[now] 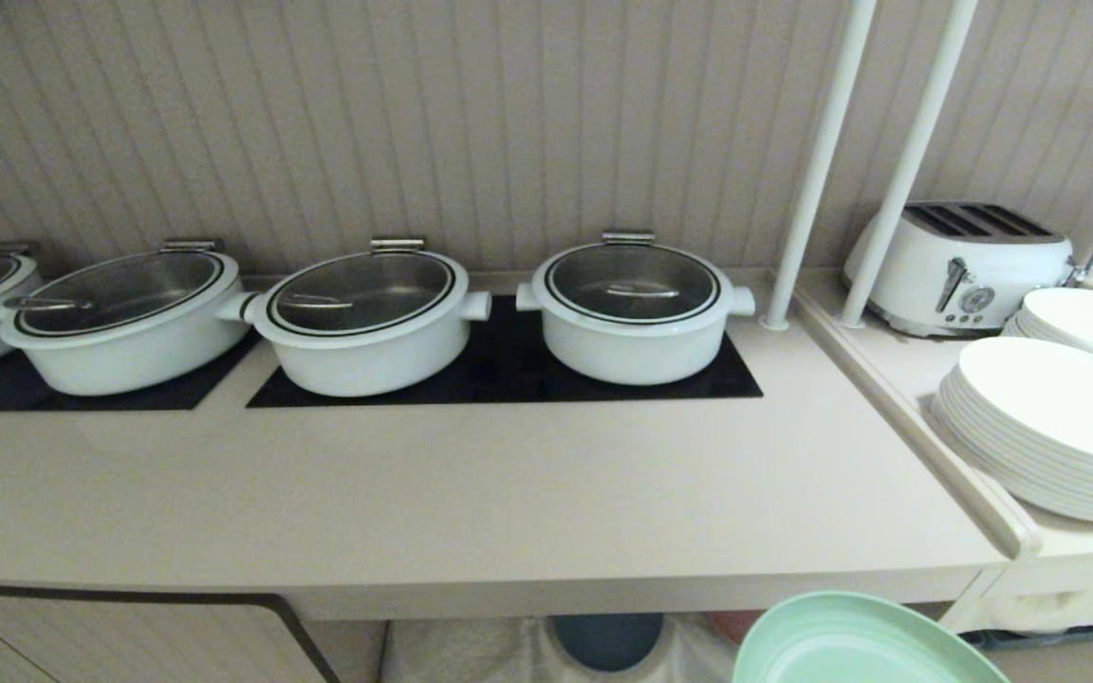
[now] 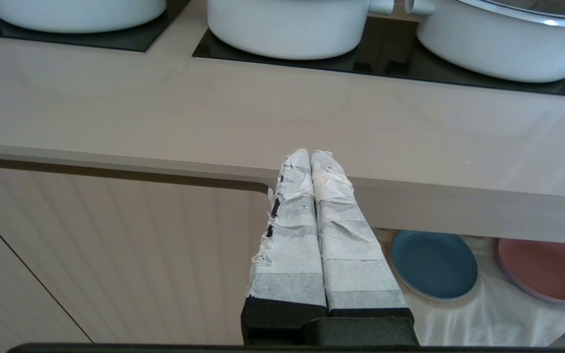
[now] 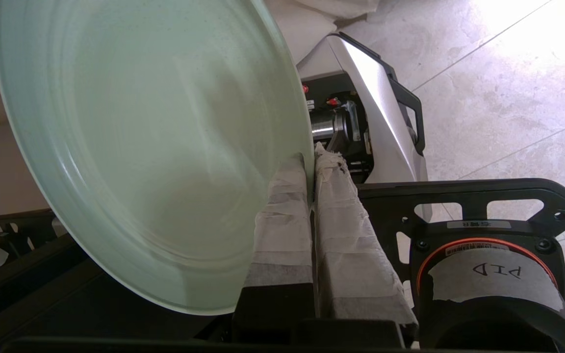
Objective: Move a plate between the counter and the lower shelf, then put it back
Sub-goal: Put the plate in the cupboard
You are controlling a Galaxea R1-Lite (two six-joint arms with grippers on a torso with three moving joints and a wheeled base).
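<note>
The mint-green plate [image 3: 140, 147] hangs in the air, its rim pinched between the taped fingers of my right gripper [image 3: 311, 159], which is shut on it. In the head view the plate [image 1: 850, 645] shows at the bottom right, below and in front of the counter's [image 1: 509, 493] front edge; the gripper itself is out of that view. The lower shelf [image 2: 488, 318] with its white cloth lies under the counter. My left gripper [image 2: 310, 153] is shut with nothing in it, parked in front of the counter edge.
Several white lidded pots [image 1: 637, 308] stand on black hob panels [image 1: 499, 375] at the counter's back. A dark blue plate [image 2: 433, 264] and a pink plate [image 2: 547, 269] lie on the shelf cloth. White plate stacks [image 1: 1049, 427] and a toaster [image 1: 959, 266] fill the right ledge.
</note>
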